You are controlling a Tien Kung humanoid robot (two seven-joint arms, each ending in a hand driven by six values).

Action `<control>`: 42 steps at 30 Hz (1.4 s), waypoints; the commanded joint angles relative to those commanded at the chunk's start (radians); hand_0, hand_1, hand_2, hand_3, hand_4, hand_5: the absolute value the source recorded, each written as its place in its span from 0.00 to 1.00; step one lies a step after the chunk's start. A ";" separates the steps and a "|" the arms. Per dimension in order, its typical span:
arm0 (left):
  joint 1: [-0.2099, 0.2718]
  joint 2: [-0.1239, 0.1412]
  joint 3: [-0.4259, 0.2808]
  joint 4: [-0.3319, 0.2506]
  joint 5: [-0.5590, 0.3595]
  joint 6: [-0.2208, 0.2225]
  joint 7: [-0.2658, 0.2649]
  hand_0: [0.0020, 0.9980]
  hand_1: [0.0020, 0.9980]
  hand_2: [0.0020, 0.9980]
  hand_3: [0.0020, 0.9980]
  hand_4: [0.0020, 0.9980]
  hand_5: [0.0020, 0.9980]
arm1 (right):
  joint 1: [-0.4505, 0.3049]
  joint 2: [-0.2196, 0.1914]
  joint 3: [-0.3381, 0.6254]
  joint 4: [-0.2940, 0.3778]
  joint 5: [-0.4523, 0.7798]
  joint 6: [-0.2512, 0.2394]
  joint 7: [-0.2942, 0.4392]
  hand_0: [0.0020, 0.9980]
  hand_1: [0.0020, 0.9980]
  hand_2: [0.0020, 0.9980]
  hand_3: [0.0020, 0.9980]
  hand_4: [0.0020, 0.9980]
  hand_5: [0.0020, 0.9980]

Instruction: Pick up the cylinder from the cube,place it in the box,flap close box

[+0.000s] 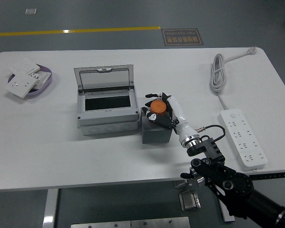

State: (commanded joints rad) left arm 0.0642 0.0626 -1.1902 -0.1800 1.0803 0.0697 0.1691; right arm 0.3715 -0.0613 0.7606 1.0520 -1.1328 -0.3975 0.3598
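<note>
Right hand [160, 108] curls around the orange cylinder [157, 106] atop the grey cube [156, 131]; box [106, 110] lid open.

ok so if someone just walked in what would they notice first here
Most likely the right hand near the table's middle, its fingers wrapped around an orange cylinder sitting on top of a grey cube. Just left of that, a grey box stands with its clear flap raised. A white power strip lies along the right side, with a purple tray of white wall sockets at far left.
</note>
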 joint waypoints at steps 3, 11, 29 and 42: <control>0.000 0.000 0.001 0.000 -0.002 0.000 -0.002 0.57 0.58 0.55 0.57 0.57 0.27 | 0.000 0.000 -0.003 0.000 -0.002 -0.003 -0.004 0.52 0.53 0.45 0.51 0.09 0.00; -0.001 0.000 0.000 0.000 -0.004 0.001 -0.004 0.57 0.59 0.55 0.57 0.57 0.28 | 0.001 0.001 -0.005 0.011 -0.012 -0.018 -0.015 0.48 0.50 0.43 0.45 0.00 0.00; 0.007 0.003 -0.019 0.000 0.014 0.003 0.008 0.57 0.59 0.55 0.58 0.58 0.30 | 0.202 0.017 -0.074 0.077 -0.283 -0.042 -0.252 0.41 0.46 0.40 0.30 0.00 0.00; 0.010 0.021 -0.043 0.000 0.044 0.005 0.021 0.57 0.59 0.55 0.58 0.61 0.32 | 0.458 0.061 -0.271 -0.002 -0.564 0.066 -0.571 0.33 0.38 0.37 0.28 0.00 0.00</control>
State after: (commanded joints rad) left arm 0.0737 0.0837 -1.2331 -0.1800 1.1245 0.0742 0.1906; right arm 0.8298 0.0000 0.4899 1.0503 -1.6973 -0.3319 -0.2114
